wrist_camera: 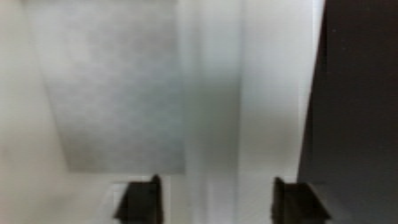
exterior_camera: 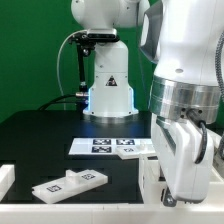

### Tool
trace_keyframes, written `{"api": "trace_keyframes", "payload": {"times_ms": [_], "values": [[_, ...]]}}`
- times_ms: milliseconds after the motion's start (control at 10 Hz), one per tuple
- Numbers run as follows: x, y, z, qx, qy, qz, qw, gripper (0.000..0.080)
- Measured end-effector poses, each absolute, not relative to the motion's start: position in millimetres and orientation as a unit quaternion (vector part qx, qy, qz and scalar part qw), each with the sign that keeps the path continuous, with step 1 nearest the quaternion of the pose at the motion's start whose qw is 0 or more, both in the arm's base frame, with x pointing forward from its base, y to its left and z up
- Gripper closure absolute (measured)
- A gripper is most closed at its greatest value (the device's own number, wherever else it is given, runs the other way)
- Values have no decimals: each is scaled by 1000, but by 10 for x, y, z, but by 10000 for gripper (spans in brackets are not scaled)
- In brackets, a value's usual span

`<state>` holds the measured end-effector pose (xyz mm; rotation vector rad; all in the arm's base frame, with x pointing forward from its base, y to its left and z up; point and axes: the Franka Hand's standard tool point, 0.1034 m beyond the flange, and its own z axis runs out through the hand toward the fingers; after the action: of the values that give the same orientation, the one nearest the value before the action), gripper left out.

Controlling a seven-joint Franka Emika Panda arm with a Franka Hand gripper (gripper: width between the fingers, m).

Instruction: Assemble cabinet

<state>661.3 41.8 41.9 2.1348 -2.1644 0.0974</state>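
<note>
The cabinet's white box fills the wrist view (wrist_camera: 107, 110), blurred and very close. One of its upright walls (wrist_camera: 214, 120) runs between my fingers. In the exterior view the box (exterior_camera: 150, 175) stands at the front right, mostly hidden behind my arm. My gripper (exterior_camera: 184, 192) is lowered onto it. In the wrist view the gripper (wrist_camera: 215, 202) is open, with dark fingertips (wrist_camera: 143, 200) wide apart on either side of the wall. I cannot tell whether they touch it. A flat white cabinet panel with marker tags (exterior_camera: 70, 183) lies at the front left.
The marker board (exterior_camera: 112, 147) lies mid-table in front of the robot base (exterior_camera: 108, 85). Another white part (exterior_camera: 5, 180) shows at the exterior view's left edge. The tabletop is black, with a green backdrop behind it.
</note>
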Motion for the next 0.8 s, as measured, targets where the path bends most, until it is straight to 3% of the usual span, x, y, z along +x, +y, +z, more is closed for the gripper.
{"api": "trace_keyframes", "payload": {"times_ms": [100,200,300,400,500,800], "values": [[6613,425,531,711,-701,31,43,394],[6560,423,696,721,-692,25,30,196],[6510,415,806,725,-688,17,17,72],[6510,392,868,725,-689,12,7,72],[6501,404,824,725,-688,11,10,15],[6494,417,801,727,-687,10,12,2]]}}
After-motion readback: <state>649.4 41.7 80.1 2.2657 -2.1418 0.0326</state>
